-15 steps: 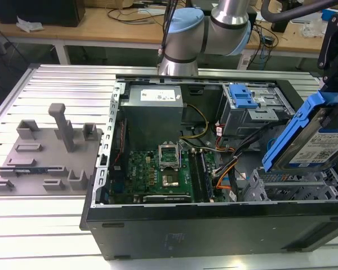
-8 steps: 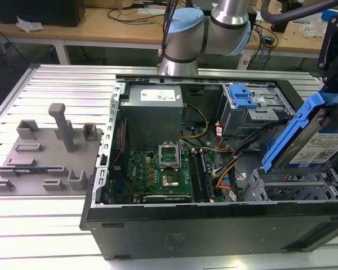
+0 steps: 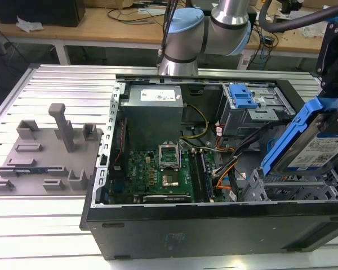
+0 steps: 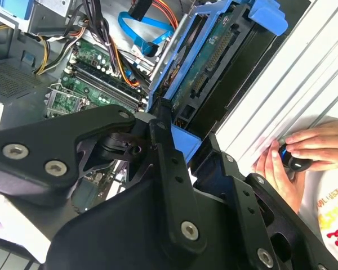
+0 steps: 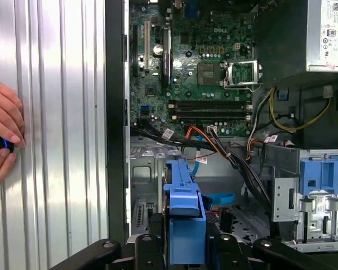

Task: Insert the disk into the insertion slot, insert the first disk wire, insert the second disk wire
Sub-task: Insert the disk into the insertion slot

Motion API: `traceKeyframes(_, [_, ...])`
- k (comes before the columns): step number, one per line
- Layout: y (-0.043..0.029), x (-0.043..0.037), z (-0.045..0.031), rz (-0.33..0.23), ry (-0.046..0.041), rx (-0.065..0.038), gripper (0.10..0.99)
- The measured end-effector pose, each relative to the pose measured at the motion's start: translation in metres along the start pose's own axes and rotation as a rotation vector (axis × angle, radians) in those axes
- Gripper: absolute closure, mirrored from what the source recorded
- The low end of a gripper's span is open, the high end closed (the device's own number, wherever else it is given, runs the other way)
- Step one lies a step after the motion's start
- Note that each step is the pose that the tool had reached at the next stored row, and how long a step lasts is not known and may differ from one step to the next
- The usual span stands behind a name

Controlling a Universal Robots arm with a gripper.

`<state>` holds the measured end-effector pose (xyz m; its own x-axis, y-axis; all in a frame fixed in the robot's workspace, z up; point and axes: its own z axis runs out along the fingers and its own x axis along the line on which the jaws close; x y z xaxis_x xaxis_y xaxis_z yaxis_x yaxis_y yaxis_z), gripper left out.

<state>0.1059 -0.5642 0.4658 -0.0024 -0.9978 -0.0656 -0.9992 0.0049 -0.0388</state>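
The disk [image 3: 315, 147], a silver drive in a bright blue carrier, hangs tilted over the right end of the open computer case. My gripper [image 3: 337, 109] is shut on its upper part. In the first wrist view the carrier's blue edge [image 5: 185, 216] stands between my black fingers [image 5: 148, 246]. In the second wrist view the disk [image 4: 211, 53] shows its circuit-board side. The insertion slot [image 3: 290, 188], a grey perforated cage, lies just below the disk, and the two are apart. Orange and blue wires [image 5: 205, 140] lie loose in the case beside the cage.
A taller grey bay with a blue latch [image 3: 242, 97] stands behind the cage. The motherboard [image 3: 160, 171] and power supply [image 3: 153, 107] take up the case's left half. A person's hands [image 4: 304, 152] rest on the ribbed table beside the case. A grey fixture plate [image 3: 42, 154] lies at the exterior view's left.
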Motion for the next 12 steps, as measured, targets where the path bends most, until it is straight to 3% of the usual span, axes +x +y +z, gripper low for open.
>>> traceKeyframes(12, [-0.0002,0.0022,0.0128,0.0,0.0001,0.0,0.718])
